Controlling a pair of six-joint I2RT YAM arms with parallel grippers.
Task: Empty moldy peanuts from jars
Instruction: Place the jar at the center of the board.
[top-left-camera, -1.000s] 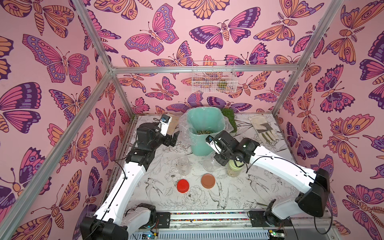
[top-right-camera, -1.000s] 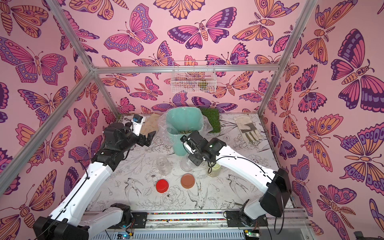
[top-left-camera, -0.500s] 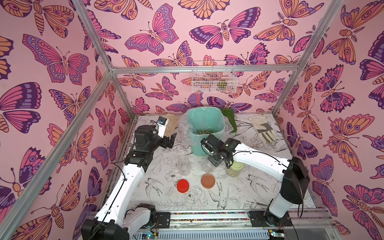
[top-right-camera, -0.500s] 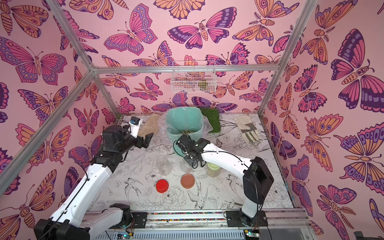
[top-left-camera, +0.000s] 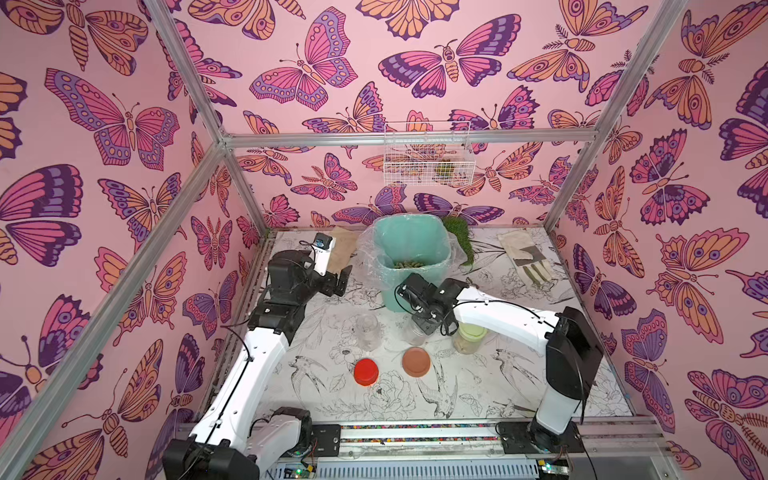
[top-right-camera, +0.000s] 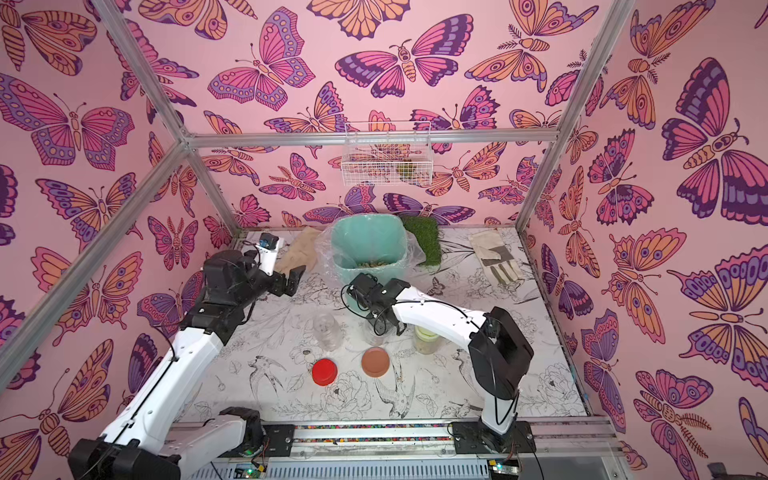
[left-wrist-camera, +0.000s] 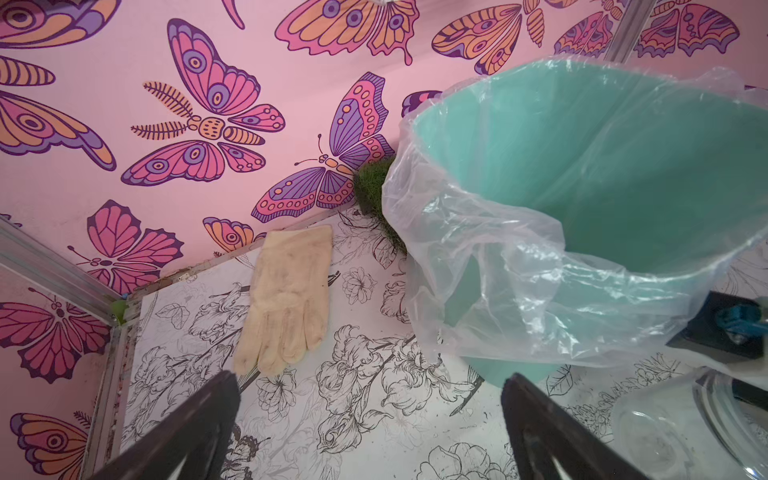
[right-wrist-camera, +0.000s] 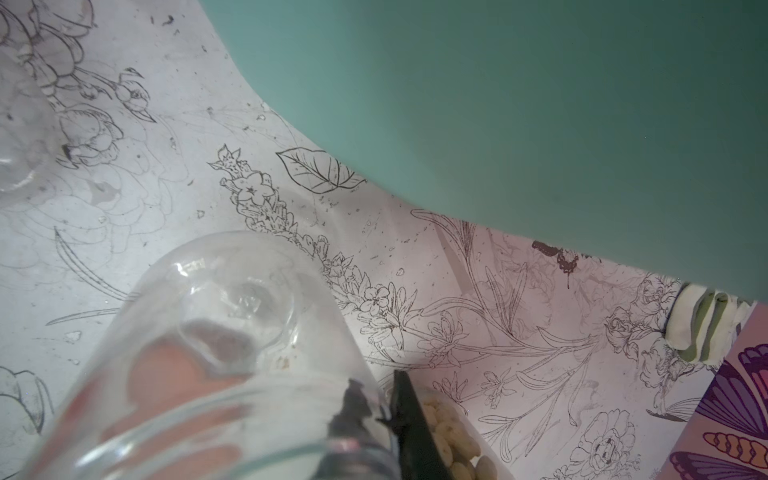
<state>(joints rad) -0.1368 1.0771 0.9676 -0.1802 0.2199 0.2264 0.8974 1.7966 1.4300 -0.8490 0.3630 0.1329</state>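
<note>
Red lid (top-left-camera: 366, 372) and brown lid (top-left-camera: 416, 362) lie nearest us. Beyond, our right gripper (right-wrist-camera: 380, 405) pinches the middle jar (top-left-camera: 414, 337) by its rim. An empty jar (top-left-camera: 368, 330) stands at its nine o'clock, and the green-lidded jar (top-left-camera: 469, 337) of moldy peanuts (right-wrist-camera: 453, 432) at three. Farther, more lie in the teal bin (top-left-camera: 399, 241); at its nine o'clock our left gripper (left-wrist-camera: 370, 379) gapes wide, empty.

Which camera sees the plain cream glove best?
The left wrist view: the cream glove lies whole and close, fingers and all. Both top views show it small, partly behind the left arm. The right wrist view misses it.
</note>
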